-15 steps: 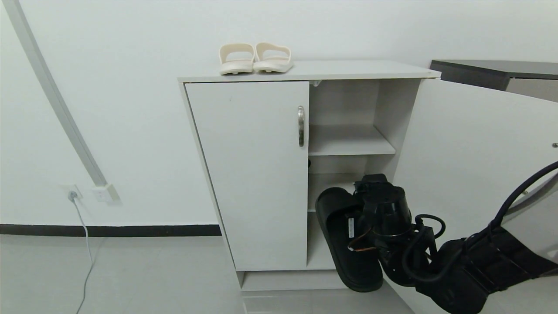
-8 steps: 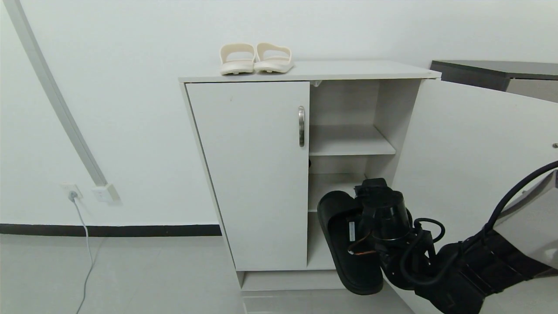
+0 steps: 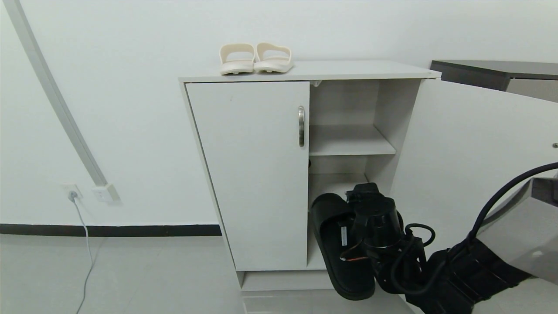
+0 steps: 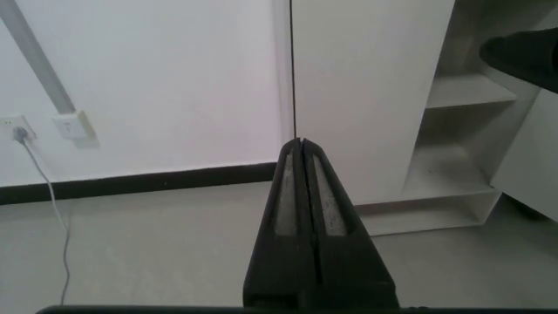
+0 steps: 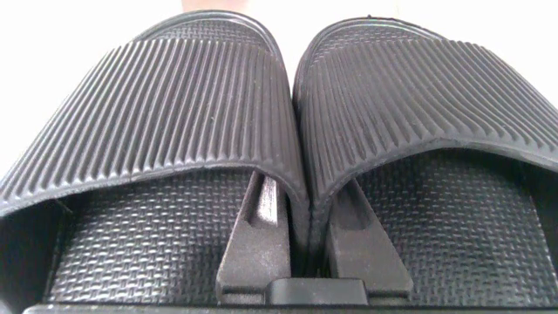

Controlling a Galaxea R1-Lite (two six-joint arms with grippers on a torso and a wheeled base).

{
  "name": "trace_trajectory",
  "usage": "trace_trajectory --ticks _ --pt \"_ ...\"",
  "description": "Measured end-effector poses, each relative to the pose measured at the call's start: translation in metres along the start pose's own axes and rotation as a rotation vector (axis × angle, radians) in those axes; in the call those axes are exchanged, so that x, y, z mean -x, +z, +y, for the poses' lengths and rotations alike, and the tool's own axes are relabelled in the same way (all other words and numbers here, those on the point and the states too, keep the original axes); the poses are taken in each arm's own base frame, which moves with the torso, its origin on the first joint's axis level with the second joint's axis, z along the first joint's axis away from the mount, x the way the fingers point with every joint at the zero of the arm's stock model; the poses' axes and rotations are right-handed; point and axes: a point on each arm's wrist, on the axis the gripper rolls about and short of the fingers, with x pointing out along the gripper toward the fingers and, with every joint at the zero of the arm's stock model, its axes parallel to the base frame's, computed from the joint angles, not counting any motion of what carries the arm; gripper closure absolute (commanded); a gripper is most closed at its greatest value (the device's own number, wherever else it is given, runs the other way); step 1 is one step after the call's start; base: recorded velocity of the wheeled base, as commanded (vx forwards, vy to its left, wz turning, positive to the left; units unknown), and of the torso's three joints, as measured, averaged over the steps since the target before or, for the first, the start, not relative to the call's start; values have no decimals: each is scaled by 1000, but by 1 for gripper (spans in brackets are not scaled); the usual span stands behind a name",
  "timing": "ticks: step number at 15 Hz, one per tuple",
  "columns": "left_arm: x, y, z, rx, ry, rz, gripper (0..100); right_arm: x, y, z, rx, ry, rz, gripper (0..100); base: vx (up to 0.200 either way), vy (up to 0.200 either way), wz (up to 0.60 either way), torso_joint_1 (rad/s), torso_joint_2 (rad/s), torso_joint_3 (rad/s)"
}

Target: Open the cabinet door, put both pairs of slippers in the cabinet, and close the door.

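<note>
The right gripper (image 5: 301,231) pinches the black ribbed rubber slippers (image 3: 342,248) before the open white cabinet (image 3: 248,174); the left gripper (image 4: 301,187) is pressed together.

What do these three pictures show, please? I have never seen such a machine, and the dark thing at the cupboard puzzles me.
This is a robot with two arms, each ending in a gripper. The wide picture comes from a camera on its head, the other two from cameras on its wrists. The white cabinet has its right door open, its left door closed. The dark thing is the right arm: the right gripper pinches a pair of black slippers together, low in front of the open side. A pair of white slippers lies on the cabinet's top. The left gripper is shut and holds nothing.
</note>
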Motion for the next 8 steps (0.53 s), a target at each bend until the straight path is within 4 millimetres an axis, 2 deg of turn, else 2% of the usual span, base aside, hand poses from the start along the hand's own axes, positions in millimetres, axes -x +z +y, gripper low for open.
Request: trace_trajectory --ticks 4,8 --pt "0 0 0 4 0 1 100 -5 -5 11 -22 25 -61 100 0 0 0 0 0 0" --pt "0 -1 0 29 0 1 100 -28 -17 17 -12 -57 -55 100 0 0 0 0 0 0"
